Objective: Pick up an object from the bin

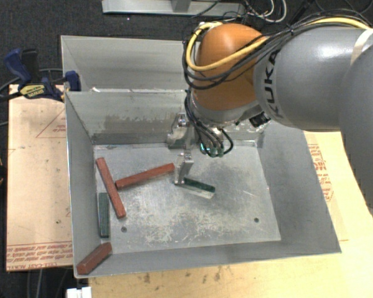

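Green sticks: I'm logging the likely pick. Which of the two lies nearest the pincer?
The dark green stick in mid-bin, its end at the pincer; the other green stick lies far to the left.

Arm (323, 79) cut off by right edge. Cover (227, 61), orange and round, hides part of bin (81, 166) back wall. Arm hides top of right wall. Gripper (184, 177) covers left end of green bar (200, 188) in middle of bin; touching or just above, cannot tell. Red bar (144, 176) ends right by gripper; touching or not, too small to tell. Corner bar (94, 258), red, front left: inside bin or on rim, cannot tell.
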Controlling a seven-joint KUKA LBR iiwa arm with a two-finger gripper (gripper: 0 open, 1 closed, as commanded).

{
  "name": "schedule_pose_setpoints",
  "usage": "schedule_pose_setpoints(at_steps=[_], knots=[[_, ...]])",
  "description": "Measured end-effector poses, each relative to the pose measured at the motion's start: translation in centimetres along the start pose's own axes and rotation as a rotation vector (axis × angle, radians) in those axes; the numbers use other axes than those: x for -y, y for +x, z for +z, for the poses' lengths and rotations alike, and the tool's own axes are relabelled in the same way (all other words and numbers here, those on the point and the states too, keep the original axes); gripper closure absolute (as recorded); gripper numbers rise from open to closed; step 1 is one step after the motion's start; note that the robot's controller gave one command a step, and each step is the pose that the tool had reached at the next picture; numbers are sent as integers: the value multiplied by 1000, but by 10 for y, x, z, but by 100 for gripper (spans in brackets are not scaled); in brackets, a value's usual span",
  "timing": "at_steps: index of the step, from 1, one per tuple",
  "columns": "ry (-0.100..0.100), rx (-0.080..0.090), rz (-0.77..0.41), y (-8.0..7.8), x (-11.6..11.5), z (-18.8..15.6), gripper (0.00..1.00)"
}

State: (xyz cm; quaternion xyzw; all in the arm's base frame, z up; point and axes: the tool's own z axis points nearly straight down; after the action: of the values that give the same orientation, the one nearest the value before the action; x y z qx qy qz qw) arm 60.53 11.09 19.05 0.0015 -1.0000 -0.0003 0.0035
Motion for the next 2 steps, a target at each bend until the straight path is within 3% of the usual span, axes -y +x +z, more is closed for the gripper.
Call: schedule_pose_setpoints(at_steps=[1, 2], knots=[[-1, 8, 2, -2, 0, -5, 0], [-2, 16, -10, -2, 8, 42, 0]])
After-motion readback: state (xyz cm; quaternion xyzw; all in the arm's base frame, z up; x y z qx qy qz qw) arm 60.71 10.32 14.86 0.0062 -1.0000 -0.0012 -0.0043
